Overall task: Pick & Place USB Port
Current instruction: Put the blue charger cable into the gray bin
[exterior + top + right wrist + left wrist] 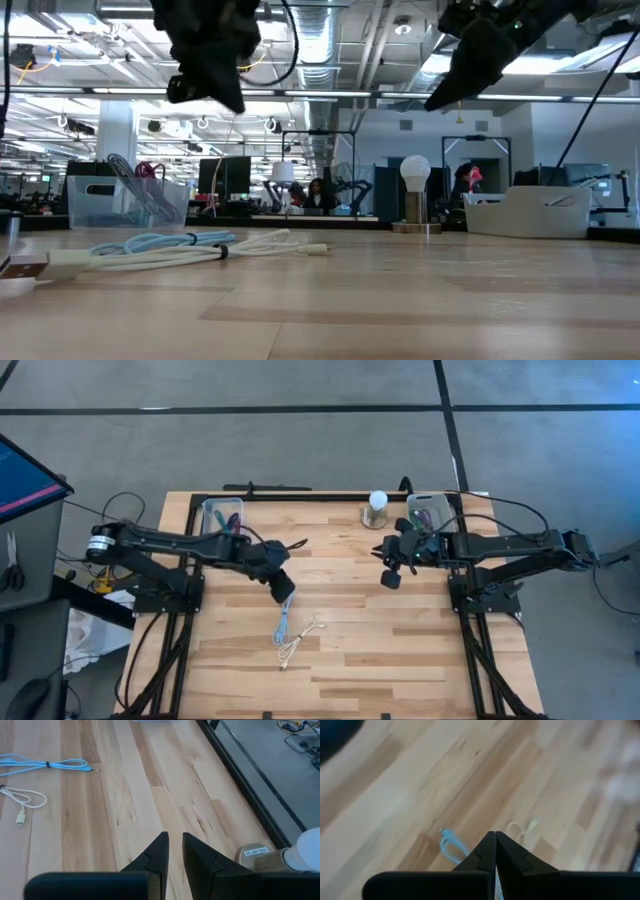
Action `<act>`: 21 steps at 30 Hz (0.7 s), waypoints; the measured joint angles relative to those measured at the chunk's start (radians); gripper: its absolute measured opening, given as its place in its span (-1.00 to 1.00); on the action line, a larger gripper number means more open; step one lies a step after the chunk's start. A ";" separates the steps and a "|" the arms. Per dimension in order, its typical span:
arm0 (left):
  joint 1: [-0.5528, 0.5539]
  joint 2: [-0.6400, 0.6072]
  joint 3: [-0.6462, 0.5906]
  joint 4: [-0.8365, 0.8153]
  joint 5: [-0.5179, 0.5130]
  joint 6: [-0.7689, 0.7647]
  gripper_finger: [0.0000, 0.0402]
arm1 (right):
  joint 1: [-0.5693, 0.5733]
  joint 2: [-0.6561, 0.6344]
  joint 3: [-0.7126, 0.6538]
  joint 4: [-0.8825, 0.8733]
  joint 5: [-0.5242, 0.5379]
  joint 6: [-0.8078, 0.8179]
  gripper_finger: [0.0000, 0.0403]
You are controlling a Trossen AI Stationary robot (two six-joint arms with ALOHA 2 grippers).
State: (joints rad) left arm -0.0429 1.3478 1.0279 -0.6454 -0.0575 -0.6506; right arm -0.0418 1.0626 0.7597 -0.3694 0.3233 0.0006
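**Both arms above the table, two cables lying loose on the wood**

The wooden table (400,650) had two coiled cables on it, side by side and touching, toward the near middle. The blue cable (284,624) lay on the left of the pair and the white cable (301,640) just to its right. From table height both could be seen resting flat on the boards, with nothing gripping them.

The left gripper (284,588) hung in the air just beyond the blue cable, on its far-left side. Its fingers (485,851) were pressed tight together, tip to tip, with nothing between them; past those tips the wrist camera caught blurred loops of blue and white cable below.

The right gripper (389,573) was well off to the right, also raised clear of the table. Its fingers (156,851) stood slightly apart with a narrow gap and nothing in it; only bare boards lay beneath them.

At the far edge sat a clear bin (222,514) on the left with some cables in it, a second bin (430,510) on the right, and between them a small lamp with a round white bulb (377,506) on a wooden base.
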 joint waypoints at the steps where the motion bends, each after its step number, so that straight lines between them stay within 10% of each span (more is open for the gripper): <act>1: 0.000 0.015 0.000 -0.025 -0.002 -0.034 -0.97 | 0.000 0.000 0.000 -0.005 0.000 0.005 -0.77; 21: -0.031 0.190 -0.001 -0.106 0.196 -0.285 -0.80 | 0.000 0.004 0.000 -0.126 0.071 0.027 -0.77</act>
State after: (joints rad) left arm -0.0741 1.5376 1.0271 -0.7513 0.1387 -0.9361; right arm -0.0414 1.0664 0.7597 -0.4958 0.3939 0.0273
